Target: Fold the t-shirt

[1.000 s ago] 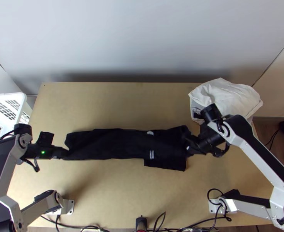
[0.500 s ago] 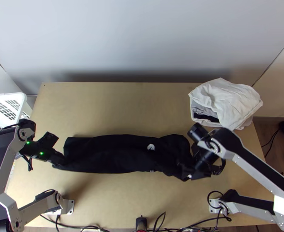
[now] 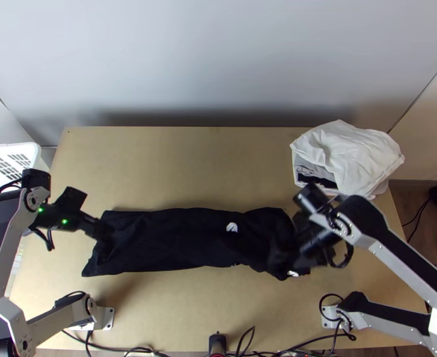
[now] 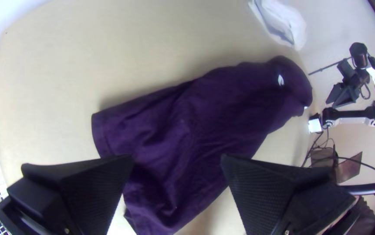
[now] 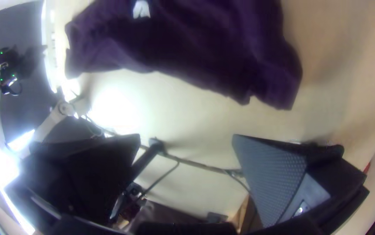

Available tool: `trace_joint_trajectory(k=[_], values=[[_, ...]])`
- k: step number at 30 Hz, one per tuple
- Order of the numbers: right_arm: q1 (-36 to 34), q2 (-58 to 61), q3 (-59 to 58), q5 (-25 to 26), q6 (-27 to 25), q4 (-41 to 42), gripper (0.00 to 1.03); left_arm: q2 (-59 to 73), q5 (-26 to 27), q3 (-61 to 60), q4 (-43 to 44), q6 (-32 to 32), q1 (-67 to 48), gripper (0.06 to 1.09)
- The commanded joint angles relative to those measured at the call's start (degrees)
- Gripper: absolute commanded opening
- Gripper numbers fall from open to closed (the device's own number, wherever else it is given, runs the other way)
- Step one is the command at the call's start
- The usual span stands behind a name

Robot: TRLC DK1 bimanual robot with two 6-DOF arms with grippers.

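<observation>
- At the near edge of the desk point(image 3: 188, 309), cables point(image 3: 123, 350) and a dark post point(image 3: 217, 342) run out of the top view, cut off by its border.
- Both arms, left point(image 3: 1, 268) and right point(image 3: 402, 262), are partly cropped by the top view's sides.
- The right gripper point(image 3: 292, 256) is blurred over the shirt's right end and hides part of it; the right wrist view shows its fingers wide apart, the cloth beyond their tips.
- The black t-shirt point(image 3: 170, 241) lies as a long, creased strip across the desk, its right end bunched. Its layers are hard to count, dark on dark; a white mark point(image 3: 232, 226) stands out.
- The left gripper point(image 3: 105, 230) is over the strip's left end, fingers apart; whether they touch the cloth, I cannot tell.
- The white basket point(image 3: 10, 149) at the left is cut off.
- Far right, a white cloth point(image 3: 361, 152) hides much of a pale container point(image 3: 302, 168); the dark contents are unclear.
</observation>
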Motion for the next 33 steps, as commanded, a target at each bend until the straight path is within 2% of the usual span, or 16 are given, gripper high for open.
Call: trace_joint_trajectory(k=[1, 3, 5, 13, 17, 22, 26, 33], values=[[-6.8, 1.3, 3.5, 7.9, -4.2, 11.6, 0.98, 1.8, 1.2, 0.2, 10.3, -7.8, 0.5, 1.04], [-8.9, 2.6, 3.0, 9.3, -5.7, 17.1, 0.98, 1.8, 1.1, -1.3, 15.6, -10.9, 1.1, 1.04], [-11.2, 5.3, 3.3, 9.3, -6.1, 20.4, 0.98, 2.4, 1.1, -3.2, 18.5, -11.3, 1.6, 1.04], [-17.0, 17.3, 8.0, 9.3, -10.8, 21.6, 0.98, 7.3, 1.1, -6.5, 26.8, -12.9, 4.3, 1.04], [-18.4, 18.6, 7.9, 9.3, -13.0, 21.6, 0.98, 9.4, 0.9, -5.8, 26.1, -12.6, 4.9, 1.04], [-19.1, 19.1, 7.6, 9.3, -12.9, 21.6, 0.98, 11.3, -1.5, -5.0, 21.4, -9.8, 5.5, 1.04], [-19.5, 19.3, 7.2, 9.3, -12.9, 21.6, 0.98, 11.9, -2.7, -6.4, 21.3, -5.6, 6.2, 1.04], [-20.9, 20.7, 7.0, 9.5, -12.6, 22.1, 0.98, 11.9, -4.3, -7.1, 20.2, -3.7, 6.2, 1.04]])
